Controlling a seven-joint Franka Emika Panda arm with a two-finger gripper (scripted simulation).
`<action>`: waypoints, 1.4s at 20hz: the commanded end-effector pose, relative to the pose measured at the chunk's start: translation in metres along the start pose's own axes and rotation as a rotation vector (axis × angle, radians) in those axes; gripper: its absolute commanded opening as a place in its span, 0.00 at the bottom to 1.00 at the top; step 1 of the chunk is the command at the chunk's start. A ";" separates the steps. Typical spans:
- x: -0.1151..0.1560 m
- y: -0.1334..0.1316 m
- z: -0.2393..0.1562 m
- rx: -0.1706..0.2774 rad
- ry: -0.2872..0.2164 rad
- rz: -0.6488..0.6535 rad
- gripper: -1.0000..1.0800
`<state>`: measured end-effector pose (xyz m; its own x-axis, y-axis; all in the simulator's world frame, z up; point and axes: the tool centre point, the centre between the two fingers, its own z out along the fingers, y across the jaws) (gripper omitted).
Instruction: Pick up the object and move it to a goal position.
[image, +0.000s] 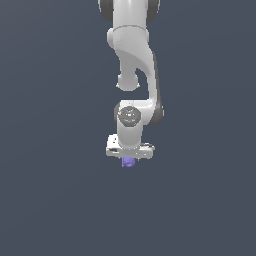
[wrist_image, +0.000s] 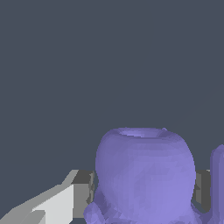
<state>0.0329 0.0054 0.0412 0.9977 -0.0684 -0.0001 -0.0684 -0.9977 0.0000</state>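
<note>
Exterior view, centre of frame: white Panda arm (image: 134, 65) descending from the top edge, wrist pointing straight down, set against a plain dark slate-blue ground. At the arm's lower end: pincer (image: 129, 159), a wide white body with the fingers themselves too small to resolve from here. Directly beneath the pincer body, touching its underside and slightly toward the exterior view's left of its midline: the object (image: 129, 162), a tiny purple-blue rounded lump, far narrower than the pincer. Wrist view, from one side across to the other: pale grey-white finger (wrist_image: 57, 203) with a darker inner pad meeting the object's flank; then the object (wrist_image: 145, 175), filling the near field, matte, bulbous, with a flattened top rim and small lumps at its base; then a dark pad of the opposite finger (wrist_image: 202, 190) just showing behind the object's other flank, beside a further purple-blue protrusion at the frame edge. Pincer state: closed in upon the object, pinching it between both pads.
</note>
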 end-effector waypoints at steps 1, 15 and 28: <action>0.001 -0.001 -0.002 0.000 0.001 0.000 0.00; 0.030 -0.041 -0.073 0.000 0.001 0.000 0.00; 0.053 -0.068 -0.121 0.000 0.001 0.000 0.00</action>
<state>0.0894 0.0689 0.1602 0.9977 -0.0677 0.0013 -0.0677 -0.9977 -0.0003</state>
